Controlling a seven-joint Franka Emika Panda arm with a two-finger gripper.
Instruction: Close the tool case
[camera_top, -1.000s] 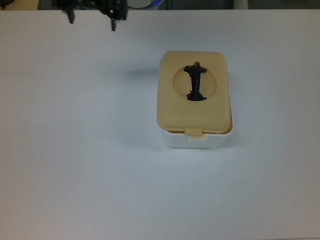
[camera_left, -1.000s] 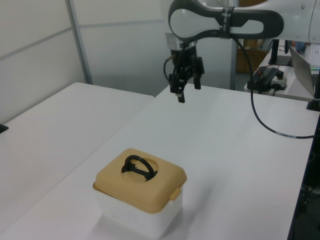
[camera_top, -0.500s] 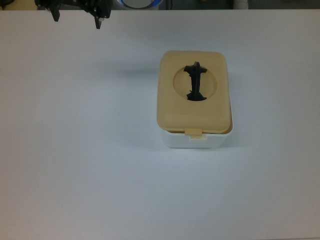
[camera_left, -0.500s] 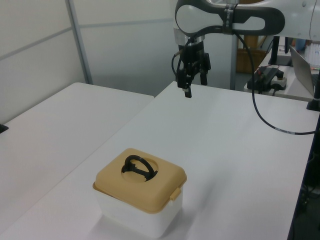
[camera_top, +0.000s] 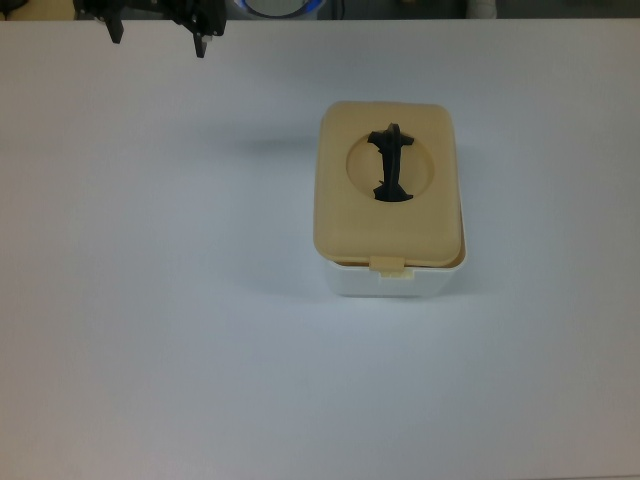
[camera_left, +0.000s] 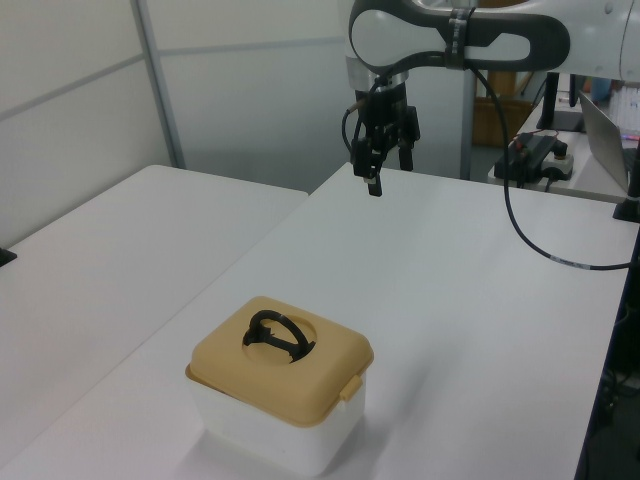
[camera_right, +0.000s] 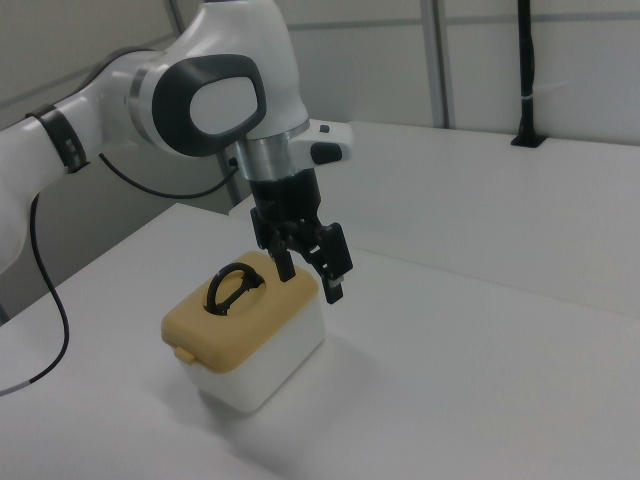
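On the white tabletop (camera_left: 470, 300) sits the tool case (camera_top: 392, 205), a white tub with a beige lid (camera_left: 282, 372) on top. The black handle (camera_top: 391, 164) stands up in the round dip of the lid. The small latch tab (camera_top: 388, 266) hangs at the front edge, at the bottom of the top view.

The end effector (camera_left: 385, 170) is up in the air, well away from the case, near the far edge of the tabletop. Its two fingers are spread apart and hold nothing.

The lid looks like it is already down on the tub, so I think the closing is nearly done or done. It is hard to tell if the latch tab has snapped shut. If not, the next move would need the arm to come down over the tab and press it in gently.

Compared with one second ago, the end effector has moved farther from the case, toward the top view's left. Since half a second ago it has hardly moved. The case has stayed put.
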